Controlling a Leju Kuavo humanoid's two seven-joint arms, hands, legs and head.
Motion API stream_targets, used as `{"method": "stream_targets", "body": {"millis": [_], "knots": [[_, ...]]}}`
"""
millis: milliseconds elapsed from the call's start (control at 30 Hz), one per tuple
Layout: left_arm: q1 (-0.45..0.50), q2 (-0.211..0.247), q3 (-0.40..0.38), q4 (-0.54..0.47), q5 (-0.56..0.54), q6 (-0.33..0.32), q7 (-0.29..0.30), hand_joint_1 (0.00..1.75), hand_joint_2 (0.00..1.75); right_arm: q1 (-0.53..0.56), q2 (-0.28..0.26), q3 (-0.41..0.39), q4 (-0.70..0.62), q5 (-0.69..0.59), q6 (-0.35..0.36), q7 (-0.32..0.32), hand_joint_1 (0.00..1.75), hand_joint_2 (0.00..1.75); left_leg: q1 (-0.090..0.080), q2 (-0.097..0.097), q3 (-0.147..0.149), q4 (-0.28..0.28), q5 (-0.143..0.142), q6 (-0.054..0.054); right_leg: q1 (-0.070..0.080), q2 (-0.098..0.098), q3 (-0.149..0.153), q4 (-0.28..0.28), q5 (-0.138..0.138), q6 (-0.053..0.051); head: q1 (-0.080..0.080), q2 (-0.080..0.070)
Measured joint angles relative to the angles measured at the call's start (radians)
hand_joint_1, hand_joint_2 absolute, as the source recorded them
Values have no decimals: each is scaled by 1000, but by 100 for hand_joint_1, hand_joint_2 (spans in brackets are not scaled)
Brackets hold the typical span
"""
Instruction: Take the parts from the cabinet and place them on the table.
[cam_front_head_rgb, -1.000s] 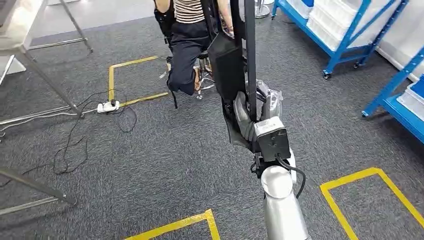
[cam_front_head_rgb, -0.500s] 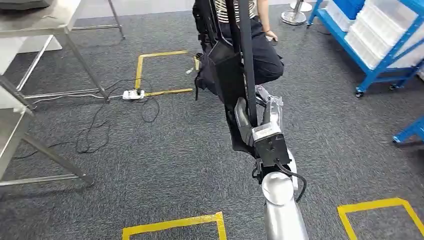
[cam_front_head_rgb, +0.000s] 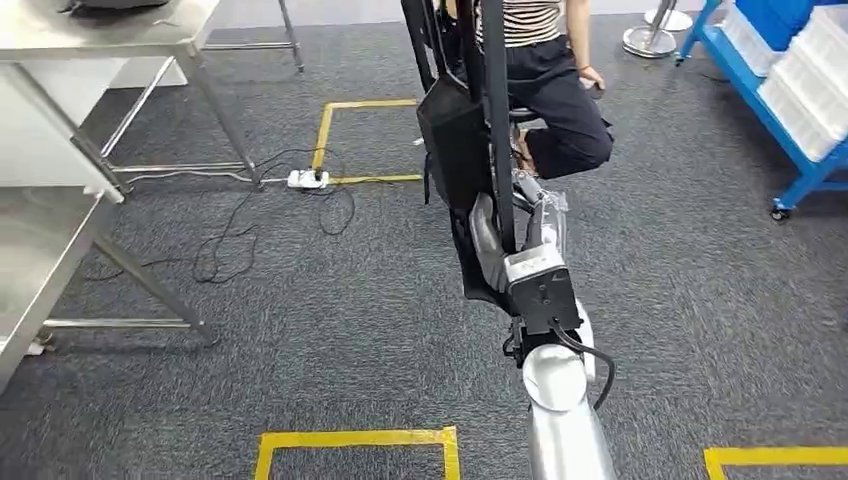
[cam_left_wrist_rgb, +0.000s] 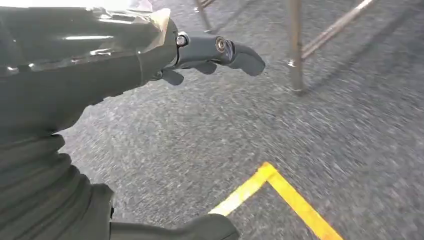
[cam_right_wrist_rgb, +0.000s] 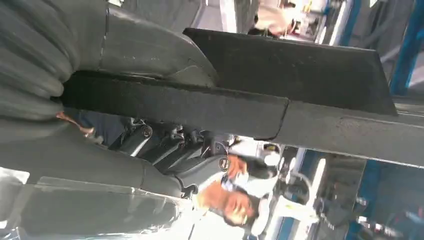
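Observation:
My right hand (cam_front_head_rgb: 512, 242) is raised in front of me in the head view and grips a long black part (cam_front_head_rgb: 458, 135) that stands upright from it. Close up in the right wrist view, the black part (cam_right_wrist_rgb: 300, 80) crosses the picture, with my right hand (cam_right_wrist_rgb: 100, 55) wrapped around it. Over the grey carpet, my left hand (cam_left_wrist_rgb: 125, 55) holds nothing, its dark fingers (cam_left_wrist_rgb: 235, 50) stretched out and well apart from the thumb (cam_left_wrist_rgb: 200, 230). A steel table (cam_front_head_rgb: 110, 35) stands at the far left.
A person sits on a stool (cam_front_head_rgb: 550, 90) just beyond the black part. A blue rack (cam_front_head_rgb: 790, 120) with white bins stands at the right. A power strip (cam_front_head_rgb: 305, 180) and its cables lie near the table legs. Yellow tape squares (cam_front_head_rgb: 360, 438) mark the carpet.
The camera has turned: the whole scene slid to the right, the steel table came in at the left and the blue rack moved toward the right edge. My right hand still holds the black part.

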Motion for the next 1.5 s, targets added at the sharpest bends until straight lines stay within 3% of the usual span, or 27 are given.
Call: {"method": "stream_targets", "body": {"millis": [33, 67, 100, 233, 300, 333, 400, 433, 467, 533, 567, 600, 733, 800, 833, 900, 933, 967, 1033, 1067, 1100, 1133, 1233, 1267, 1333, 1433, 1500], "knots": [[0, 0, 0, 0, 8, 0, -7, 0, 175, 0, 0, 0, -3, 3, 0, 1, 175, 175, -3, 17, 52, -92, 38, 6, 1, -9, 2, 0, -1, -1, 0, 0], [-1, 0, 0, 0, 13, 0, -14, 0, 175, 0, 2, 0, -7, 8, -1, 1, 175, 175, -7, 55, 100, -171, 61, 14, 3, -16, 5, 0, -3, -2, 0, 0], [-5, 0, 0, 1, 22, 0, -23, 0, 175, 0, 2, 0, -12, 17, -4, 2, 175, 175, -17, 74, 106, -185, 50, 17, 14, -23, 4, 1, -6, 4, 1, 0], [-5, 0, 0, 5, 47, 0, -47, 0, 175, 6, 2, 0, -22, 44, -22, 3, 175, 175, -21, 29, 105, -202, 59, 35, 12, -57, 15, -5, -12, 18, 1, 0], [-6, 1, 0, 12, 55, 0, -59, 0, 175, 8, 1, -2, -28, 53, -27, 1, 175, 175, -9, 14, 116, -213, 69, 46, 4, 25, -18, 60, -45, 20, 4, 0], [-8, 2, 0, 15, 60, 0, -69, 0, 175, 10, -2, -2, -29, 55, -31, 0, 175, 175, -9, 4, 116, -213, 70, 49, 3, 45, -55, 137, -80, 16, 9, 0], [-9, 5, 0, 29, 71, 0, -91, 0, 175, 20, -8, -6, -29, 58, -36, 0, 175, 175, -9, -25, 115, -213, 70, 49, 1, 55, -133, 288, -129, 16, 10, 0], [-9, 9, 0, 38, 76, 0, -101, 0, 175, 26, -11, -9, -29, 61, -38, 1, 175, 175, -9, -39, 115, -213, 70, 49, -1, 55, -152, 317, -130, 22, 10, 0], [-9, 13, 0, 47, 82, 0, -110, 0, 175, 30, -13, -11, -29, 62, -40, 1, 175, 175, -8, -52, 116, -212, 70, 49, -4, 55, -145, 296, -113, 30, 10, 0], [-9, 21, 0, 68, 90, 0, -128, 0, 175, 30, -14, -17, -35, 66, -43, 1, 175, 175, -4, -81, 117, -207, 68, 46, -14, 65, -67, 123, -34, 54, 9, 0], [-9, 26, 0, 78, 92, 0, -134, 0, 175, 30, -15, -19, -39, 67, -46, 1, 175, 175, -3, -93, 115, -201, 65, 39, -24, 100, -23, 31, 0, 65, 11, 0], [-9, 32, 0, 85, 92, 0, -137, 0, 175, 30, -17, -21, -40, 67, -49, 0, 175, 175, -7, -102, 110, -193, 61, 31, -22, 129, -20, 17, -1, 58, 13, 0], [-6, 44, 0, 104, 94, 0, -140, 0, 175, 34, -17, -27, -45, 70, -52, 1, 175, 175, -2, -126, 98, -197, 67, 12, -17, 94, -14, 9, 11, 29, 11, 0], [-8, 48, 0, 112, 95, 0, -140, 0, 175, 34, -13, -27, -50, 70, -52, 1, 175, 175, -8, -43, 82, -150, 33, 5, -19, 76, -9, 7, 10, 14, 2, 0], [-11, 49, 0, 115, 95, 0, -140, 0, 175, 34, -13, -29, -53, 70, -52, 1, 175, 175, -6, -21, 51, -84, -4, 2, -15, 65, -8, 7, 9, 5, 0, 0], [-12, 51, -1, 119, 97, 0, -143, 0, 175, 36, -13, -33, -53, 71, -53, 1, 175, 175, -1, -8, -33, 81, -76, -2, -8, 39, -9, 7, 5, 0, 0, 0], [-12, 52, -1, 123, 100, 0, -150, 0, 175, 36, -14, -35, -53, 77, -57, 1, 175, 175, 0, -7, -55, 122, -82, -3, -6, 27, -9, 7, 4, -1, 0, 0], [-11, 54, 0, 127, 102, 0, -156, 0, 175, 35, -16, -37, -53, 81, -60, 1, 175, 175, 0, -7, -50, 110, -65, -1, -4, 15, -8, 7, 3, -2, 0, 0], [-11, 58, 0, 132, 102, 0, -160, 0, 175, 28, -19, -41, -53, 85, -66, 1, 175, 175, -2, 4, 22, -25, 7, 6, -2, -4, -6, 7, 2, -3, 0, 0], [-12, 60, 0, 133, 102, 0, -162, 0, 175, 23, -19, -43, -54, 86, -70, 3, 175, 175, -4, 29, 77, -122, 45, 13, 0, -12, -4, 7, 1, -4, -1, 0], [-14, 61, 0, 135, 102, 0, -167, 0, 175, 20, -19, -45, -58, 90, -73, 11, 175, 175, -12, 80, 108, -183, 44, 18, 4, -19, -3, 7, -1, 0, 0, 0], [-19, 64, 0, 137, 103, 0, -172, 0, 175, 15, -24, -47, -63, 93, -76, 22, 175, 175, -18, 67, 106, -184, 46, 23, 12, -27, -5, 7, -4, 4, 1, 0], [-18, 72, 0, 146, 111, 0, -198, 0, 175, 2, -31, -51, -67, 102, -76, 57, 175, 175, -24, 37, 102, -188, 46, 36, 8, -52, 4, 1, -6, 16, 2, 0], [-18, 75, 0, 151, 113, 0, -213, 0, 175, -3, -31, -53, -74, 105, -76, 67, 175, 175, -11, 25, 119, -206, 59, 46, 9, -45, 1, 7, -12, 23, 1, 0], [-22, 90, 0, 176, 123, -6, -259, 0, 175, -26, -50, -59, -81, 107, -82, 78, 175, 175, -10, 11, 124, -213, 66, 56, 2, 34, -35, 91, -55, 20, 4, 0], [-23, 110, -1, 205, 124, -44, -296, 0, 175, -43, -91, -82, -82, 103, -98, 93, 175, 175, -10, -32, 123, -212, 66, 55, 0, 55, -145, 306, -123, 20, 10, 0], [-21, 122, -1, 219, 119, -69, -312, 0, 175, -51, -115, -98, -81, 98, -113, 93, 175, 175, -8, -62, 125, -211, 66, 55, -5, 55, -139, 268, -87, 37, 10, 0]]}}
